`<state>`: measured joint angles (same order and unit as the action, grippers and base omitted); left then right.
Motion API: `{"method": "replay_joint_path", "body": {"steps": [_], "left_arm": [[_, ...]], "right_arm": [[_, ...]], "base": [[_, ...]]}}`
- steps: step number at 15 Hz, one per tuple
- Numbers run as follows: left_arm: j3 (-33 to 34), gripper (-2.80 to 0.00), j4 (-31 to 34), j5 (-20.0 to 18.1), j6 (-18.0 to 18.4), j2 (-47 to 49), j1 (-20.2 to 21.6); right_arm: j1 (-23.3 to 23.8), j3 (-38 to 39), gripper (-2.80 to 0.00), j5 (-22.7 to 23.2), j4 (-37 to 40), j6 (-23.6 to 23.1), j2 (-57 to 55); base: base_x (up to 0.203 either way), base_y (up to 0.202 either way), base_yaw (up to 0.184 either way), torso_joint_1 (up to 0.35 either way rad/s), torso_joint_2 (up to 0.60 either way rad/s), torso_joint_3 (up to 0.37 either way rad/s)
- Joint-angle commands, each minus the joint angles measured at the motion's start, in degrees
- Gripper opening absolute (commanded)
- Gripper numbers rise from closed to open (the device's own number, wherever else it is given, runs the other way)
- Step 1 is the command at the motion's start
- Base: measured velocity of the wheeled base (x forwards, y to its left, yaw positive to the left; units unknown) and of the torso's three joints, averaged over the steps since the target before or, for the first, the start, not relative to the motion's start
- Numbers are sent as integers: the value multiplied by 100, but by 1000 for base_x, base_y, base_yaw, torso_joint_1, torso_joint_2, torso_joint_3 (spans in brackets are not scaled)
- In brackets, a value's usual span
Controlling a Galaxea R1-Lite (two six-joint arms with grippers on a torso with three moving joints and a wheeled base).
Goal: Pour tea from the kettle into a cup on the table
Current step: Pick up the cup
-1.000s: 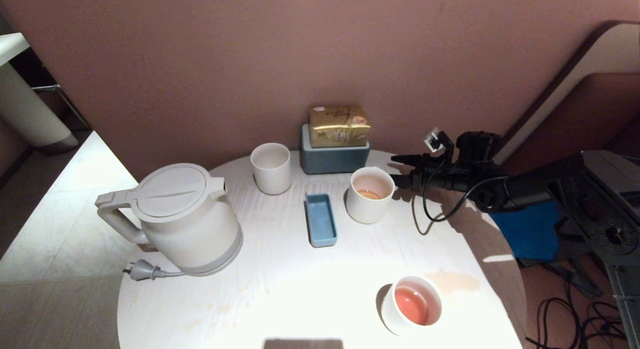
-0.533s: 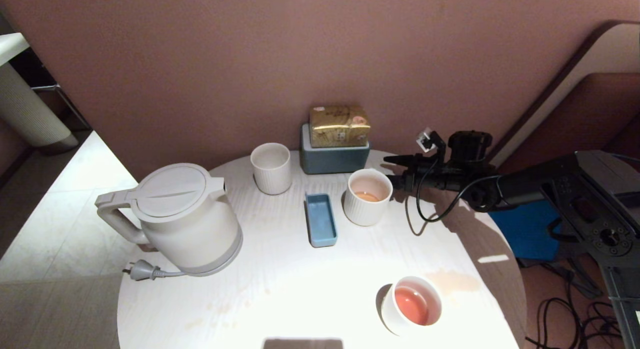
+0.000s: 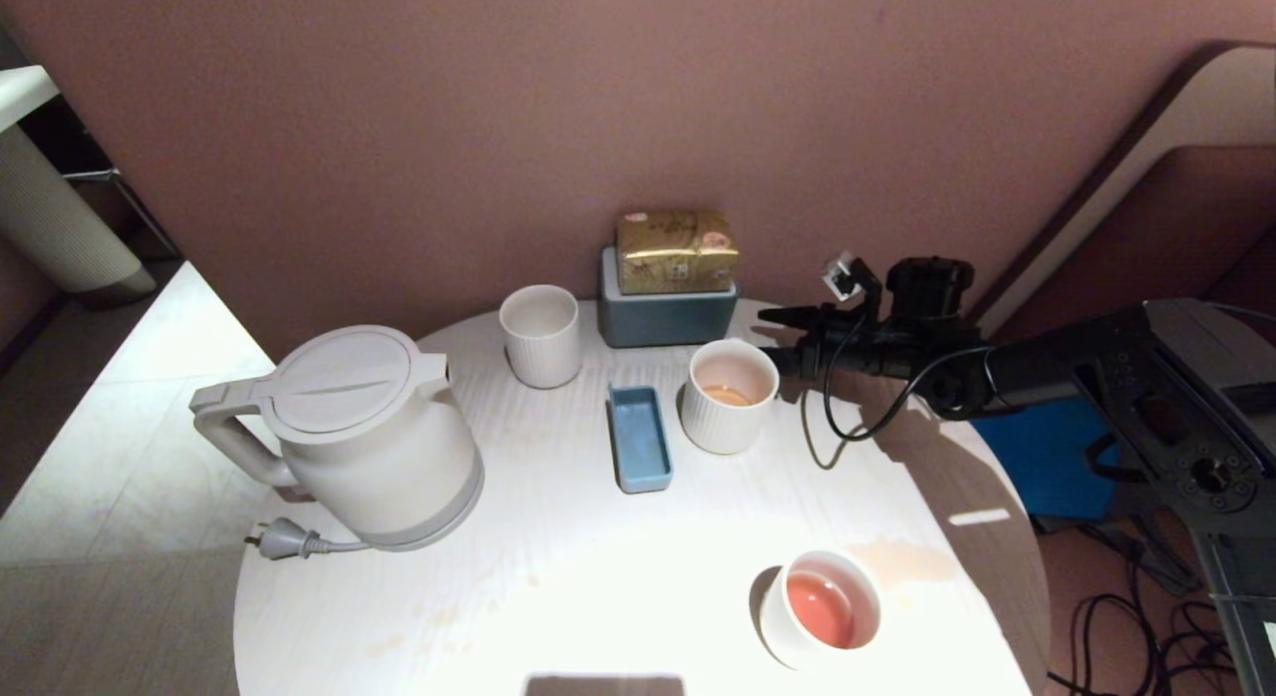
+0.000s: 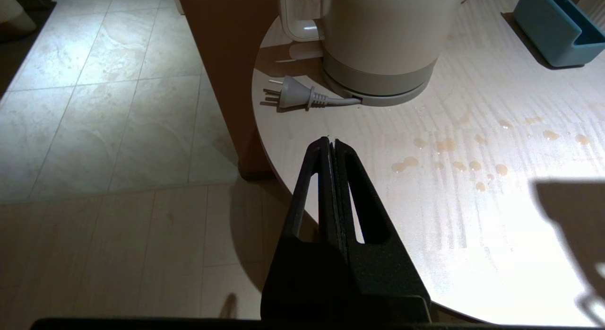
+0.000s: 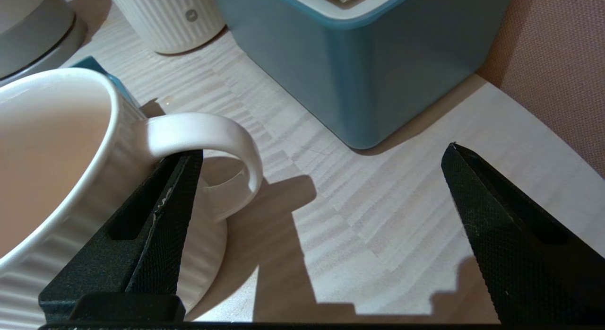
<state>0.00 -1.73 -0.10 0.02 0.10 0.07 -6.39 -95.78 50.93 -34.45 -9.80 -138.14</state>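
Nudged leftward since a second ago: cup point(image 3: 729, 395), pushed along the surface point(image 3: 558, 576) by right end effector point(image 3: 780, 339), which has slid in with it.

Spread wide, gripping nothing; one finger point(image 5: 156, 216) under the cup's handle point(image 5: 212, 141), the other well clear. Probably positioning the cup, with little tea point(image 3: 728, 395) inside and pouring not yet begun. Kettle point(image 3: 359, 432) upright at the surface's left edge, untouched. Left end effector point(image 4: 331, 145) clenched empty near its plug point(image 4: 295, 94). Kettle's spout and upper body cropped from wrist view; finger-to-cup contact unclear.

From the left wrist view I see only the cream-white electric kettle point(image 4: 378, 41) base; its lid and spout are cropped.
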Motion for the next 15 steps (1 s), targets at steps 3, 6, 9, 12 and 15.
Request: {"method": "replay_joint_path", "body": {"steps": [3,6,9,12,15], "left_arm": [[0,-280,-3,1,-2,-1,1],[0,-280,-3,1,-2,-1,1],[0,-280,-3,1,-2,-1,1],[0,-280,-3,1,-2,-1,1],[0,-280,-3,1,-2,-1,1]], "right_arm": [[15,-171,0,23,35,-4,-65],[30,-213,0,-22,35,-4,-72],[59,-216,0,-37,35,-4,-72],[72,-222,0,-53,35,-4,-64],[114,-304,0,-53,44,-16,-111]], "base": [[0,0,0,0,0,0],[0,0,0,0,0,0],[0,0,0,0,0,0],[0,0,0,0,0,0],[0,0,0,0,0,0]]}}
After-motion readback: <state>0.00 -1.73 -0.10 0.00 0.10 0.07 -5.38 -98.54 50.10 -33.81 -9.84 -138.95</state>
